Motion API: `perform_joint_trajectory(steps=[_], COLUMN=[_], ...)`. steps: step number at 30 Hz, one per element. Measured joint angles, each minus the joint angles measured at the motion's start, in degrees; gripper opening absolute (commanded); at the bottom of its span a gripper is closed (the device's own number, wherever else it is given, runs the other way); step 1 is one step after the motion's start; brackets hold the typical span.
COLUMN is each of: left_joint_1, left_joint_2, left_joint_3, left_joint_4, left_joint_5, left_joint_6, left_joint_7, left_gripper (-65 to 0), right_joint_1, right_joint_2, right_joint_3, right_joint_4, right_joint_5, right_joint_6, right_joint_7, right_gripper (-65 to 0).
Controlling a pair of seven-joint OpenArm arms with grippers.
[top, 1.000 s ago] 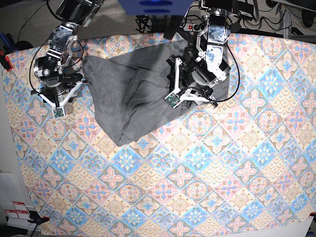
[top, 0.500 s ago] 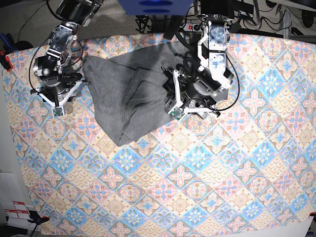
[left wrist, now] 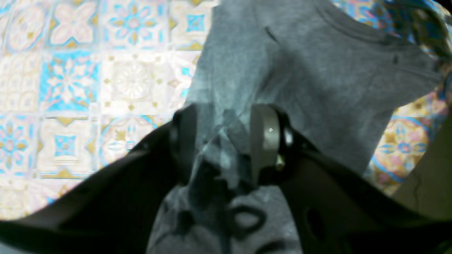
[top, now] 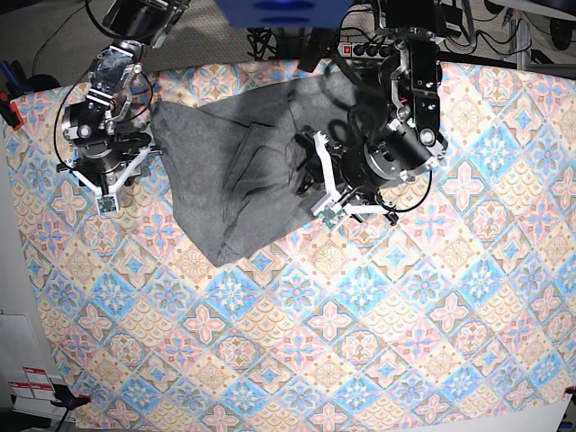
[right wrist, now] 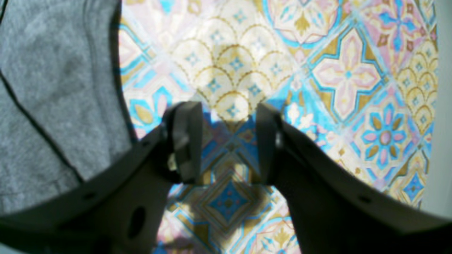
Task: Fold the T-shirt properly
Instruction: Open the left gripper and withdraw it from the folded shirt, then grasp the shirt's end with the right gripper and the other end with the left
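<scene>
The grey T-shirt [top: 225, 171] lies crumpled at the back of the patterned tablecloth [top: 360, 315], with folds running across its middle. My left gripper [top: 335, 196] hangs over the shirt's right part. In the left wrist view its jaws [left wrist: 222, 141] stand apart with a raised bunch of the T-shirt [left wrist: 317, 70] between them. My right gripper [top: 108, 180] hovers over bare cloth just left of the shirt's left edge. Its open fingers [right wrist: 229, 141] hold nothing, and the T-shirt [right wrist: 53, 88] lies off to one side.
Cables and a power strip [top: 360, 49] run along the table's back edge. A red clamp [top: 9, 112] grips the cloth at the left edge. White papers [top: 22, 360] sit beyond the front left corner.
My left arm has swung to the right and turned, and its gripper now sits higher over the shirt's right part, with the fabric there gathered. The right arm has stayed still.
</scene>
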Motion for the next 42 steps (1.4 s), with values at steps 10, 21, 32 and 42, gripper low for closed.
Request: perform_joint_trajectory(steps=[10,21,32,42], left_joint_1=[8.9,16.9,18.5,15.3], left_joint_2=[-9.9,-11.2,-6.4,-6.4], left_joint_3=[-13.3,-22.6,-29.6,-30.4], left_joint_4=[1.8,-0.3,-1.3,-13.4], left_joint_5=[-0.9,-0.1,0.2,0.1], left_joint_6=[0.0,0.0,0.1,0.2], left_joint_7=[-0.7,0.1,-0.2,-0.5], left_gripper=[-60.7,-62.4,-31.4,-31.4], right_joint_1=[0.0,0.0,0.0,0.3], right_joint_2=[0.2,0.2,0.1,0.1], right_joint_3=[0.3,0.1,0.1,0.0], right_joint_4=[-0.1,-0.1,-0.1,-0.1], right_joint_5=[0.0,0.0,0.0,0.0], right_joint_6=[0.0,0.0,0.0,0.0], right_joint_7=[0.0,0.2,0.0,-0.5], right_gripper=[-40.9,-40.9,-40.9,-30.3])
